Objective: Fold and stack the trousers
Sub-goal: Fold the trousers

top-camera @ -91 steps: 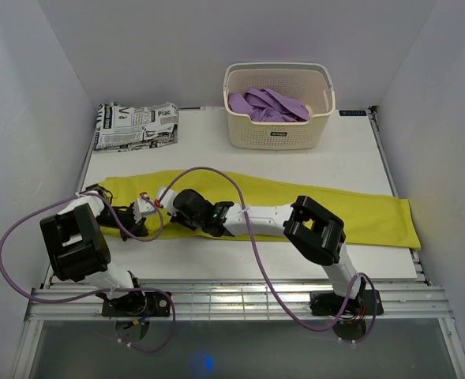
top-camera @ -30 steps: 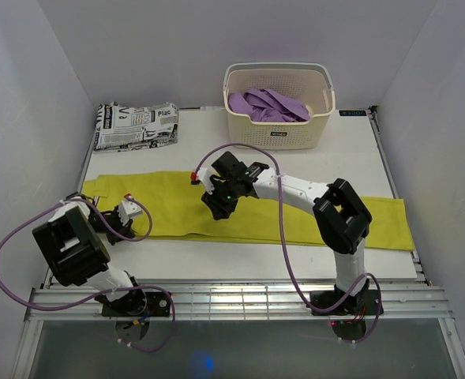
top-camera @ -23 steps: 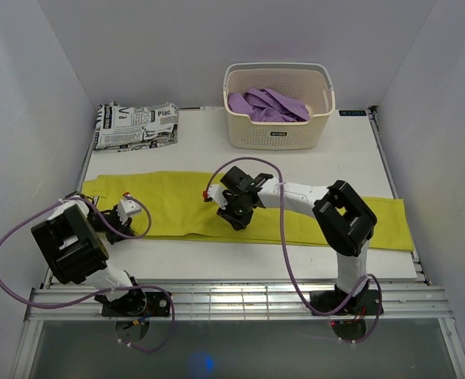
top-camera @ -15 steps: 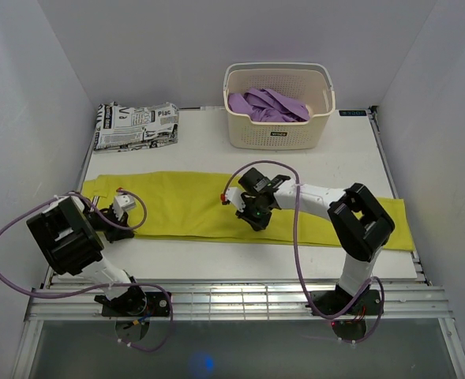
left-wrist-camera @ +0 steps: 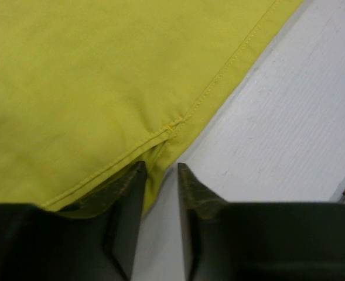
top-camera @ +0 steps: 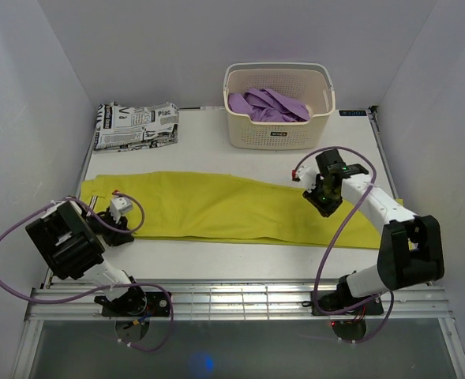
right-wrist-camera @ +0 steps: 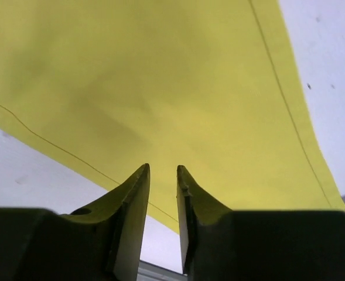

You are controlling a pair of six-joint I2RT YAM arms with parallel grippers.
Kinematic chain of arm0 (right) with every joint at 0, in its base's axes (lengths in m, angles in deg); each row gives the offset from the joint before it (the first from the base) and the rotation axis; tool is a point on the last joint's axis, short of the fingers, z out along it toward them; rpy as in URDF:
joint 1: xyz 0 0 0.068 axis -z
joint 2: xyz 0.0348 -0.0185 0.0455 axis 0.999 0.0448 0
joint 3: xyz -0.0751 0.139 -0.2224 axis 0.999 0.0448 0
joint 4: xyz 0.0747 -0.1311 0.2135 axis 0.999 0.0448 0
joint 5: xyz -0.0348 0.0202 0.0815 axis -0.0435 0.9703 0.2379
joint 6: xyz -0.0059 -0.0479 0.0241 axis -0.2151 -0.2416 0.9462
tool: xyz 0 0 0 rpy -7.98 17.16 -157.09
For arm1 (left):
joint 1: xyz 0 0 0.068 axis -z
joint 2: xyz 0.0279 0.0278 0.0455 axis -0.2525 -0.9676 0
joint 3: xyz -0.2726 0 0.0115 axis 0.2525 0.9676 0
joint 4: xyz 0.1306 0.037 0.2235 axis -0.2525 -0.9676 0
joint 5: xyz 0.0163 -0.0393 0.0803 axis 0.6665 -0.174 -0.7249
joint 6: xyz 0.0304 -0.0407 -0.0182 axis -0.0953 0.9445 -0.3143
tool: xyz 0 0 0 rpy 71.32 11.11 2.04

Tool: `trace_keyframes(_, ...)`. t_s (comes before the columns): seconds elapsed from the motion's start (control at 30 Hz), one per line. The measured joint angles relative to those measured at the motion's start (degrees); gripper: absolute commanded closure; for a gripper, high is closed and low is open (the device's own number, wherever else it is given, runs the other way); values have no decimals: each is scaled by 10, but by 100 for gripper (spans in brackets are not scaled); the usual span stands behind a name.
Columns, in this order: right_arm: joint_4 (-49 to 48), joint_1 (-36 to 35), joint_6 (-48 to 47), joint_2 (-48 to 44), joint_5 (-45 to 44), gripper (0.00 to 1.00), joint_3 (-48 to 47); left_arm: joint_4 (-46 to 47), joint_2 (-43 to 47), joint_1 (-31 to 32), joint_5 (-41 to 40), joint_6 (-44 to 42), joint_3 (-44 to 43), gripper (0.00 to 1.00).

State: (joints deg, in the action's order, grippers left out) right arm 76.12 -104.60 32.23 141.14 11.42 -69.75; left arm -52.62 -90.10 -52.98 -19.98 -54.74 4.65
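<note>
Yellow trousers (top-camera: 232,207) lie flat in a long strip across the table, from the left edge to the right. My left gripper (top-camera: 125,230) is low at their near left edge. In the left wrist view its jaws (left-wrist-camera: 159,168) stand almost together with a narrow gap, holding nothing, the stitched hem (left-wrist-camera: 90,88) just beside the left finger. My right gripper (top-camera: 324,203) hovers over the right part of the trousers. In the right wrist view (right-wrist-camera: 163,168) its jaws are also nearly together and empty above the yellow cloth (right-wrist-camera: 160,76).
A cream basket (top-camera: 278,136) with purple clothes (top-camera: 268,104) stands at the back centre. A folded black-and-white printed cloth (top-camera: 136,125) lies at the back left. Bare white table (top-camera: 240,253) runs along the trousers' near edge, then the metal rail.
My right gripper has swept from the left part of the trousers along them to the right part. The left gripper stayed at the left end, shifting slightly. The trousers lie flatter.
</note>
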Motion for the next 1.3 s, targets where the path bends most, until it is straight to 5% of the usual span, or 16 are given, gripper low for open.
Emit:
trace_keyframes(0.07, 15, 35, -16, -21, -3, 58, 0, -9, 5, -5, -7, -8, -4, 44)
trace_keyframes(0.13, 31, 44, -23, -26, 10, 49, -2, -27, 9, -12, -22, -17, -16, 17)
trace_keyframes(0.3, 69, 16, -5, 20, 78, 43, -76, -102, 33, -23, -16, -18, -111, 4)
trace_keyframes(0.53, 20, -101, 59, 149, 154, 47, -291, -131, 74, 40, 95, 85, -259, 4)
trace_keyframes(0.7, -27, -205, 81, 258, 197, 51, -395, 46, 49, 147, 112, 322, -259, 4)
trace_keyframes(0.9, -65, -284, 87, 322, 218, 59, -361, 220, -82, 245, 98, 502, -303, 6)
trace_keyframes(1.17, -115, -347, 74, 308, 211, 67, -237, 304, -227, 294, 75, 557, -347, 8)
trace_keyframes(1.3, -118, -347, 74, 304, 213, 59, -235, 315, -259, 321, 71, 551, -373, 35)
